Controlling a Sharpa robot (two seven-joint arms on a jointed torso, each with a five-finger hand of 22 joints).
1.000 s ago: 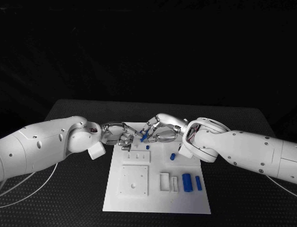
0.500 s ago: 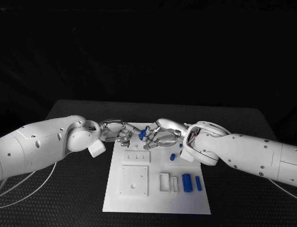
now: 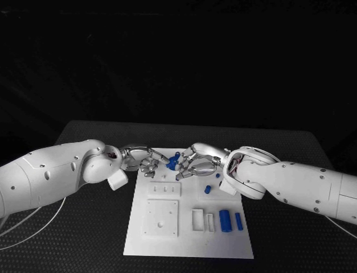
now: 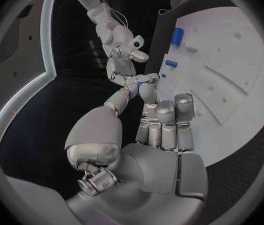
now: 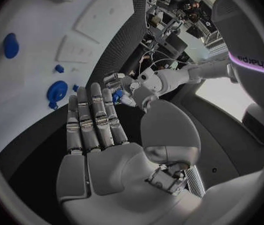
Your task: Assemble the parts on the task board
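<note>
A small blue part (image 3: 172,163) is sitting between the two hands just below the middle of the head view, over the far edge of the white task board (image 3: 187,239). Both hands are at it: in the left wrist view the left hand (image 4: 150,135) is pinching the blue part (image 4: 133,88) between thumb and a fingertip with its other fingers curled together, and the right hand's fingertips are at the same piece from the other side. In the right wrist view the right hand's fingers are extended, with the blue part (image 5: 117,96) between them and the left hand. Which hand is carrying the weight I cannot tell.

This looks like a hand-over or a regrasp in the air. To do it well, the receiving hand should be gripping firmly before the other lets go, and the piece should be kept over the board so a slip lands on it.

The part is short, solid blue and mostly hidden by fingertips. Further blue parts are lying on the board: a small one (image 3: 208,188) near its centre right and two longer cylinders (image 3: 225,219) at lower right, beside white raised blocks (image 3: 161,216).
</note>
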